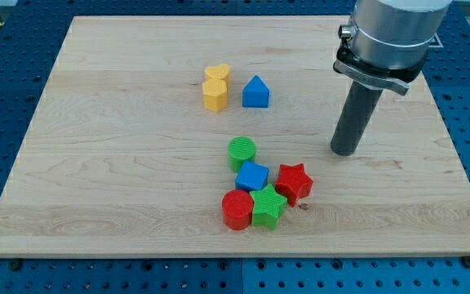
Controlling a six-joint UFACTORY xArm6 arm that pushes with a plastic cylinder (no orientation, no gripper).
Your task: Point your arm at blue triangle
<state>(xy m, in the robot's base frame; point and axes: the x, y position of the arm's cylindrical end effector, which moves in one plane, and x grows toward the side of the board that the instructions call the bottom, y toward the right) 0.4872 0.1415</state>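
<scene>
Blue triangle [255,92]: apex points toward the view's top, flat base toward the view's bottom. It reads about as tall as wide, so you get no clear long axis. Solid mid-blue, matte, top face a shade lighter than the front wall; edges slightly rounded. It sits in the upper middle of the wooden board [121,163], just beside two yellow blocks on its left.

Yellow pair: one yellow block [217,73] at the back, rounded outline, exact shape hard to tell; one yellow hexagon-like block [214,95] touching it in front.

Lower cluster, well apart from the triangle toward the view's bottom: green cylinder [241,152], blue cube [252,175] touching it, red star [294,181], green star [268,206], red cylinder [237,209]. Fine ribbed texture shows on the green and red pieces.

Board is pale wood with lengthwise grain, lying on a blue perforated table [467,98].

My tip [345,152] rests on the board well to the right of the blue triangle and a little lower in the view, touching no block. You have no claw here: the arm ends in a plain dark rod under a grey metal collar, so nothing is grasped.
</scene>
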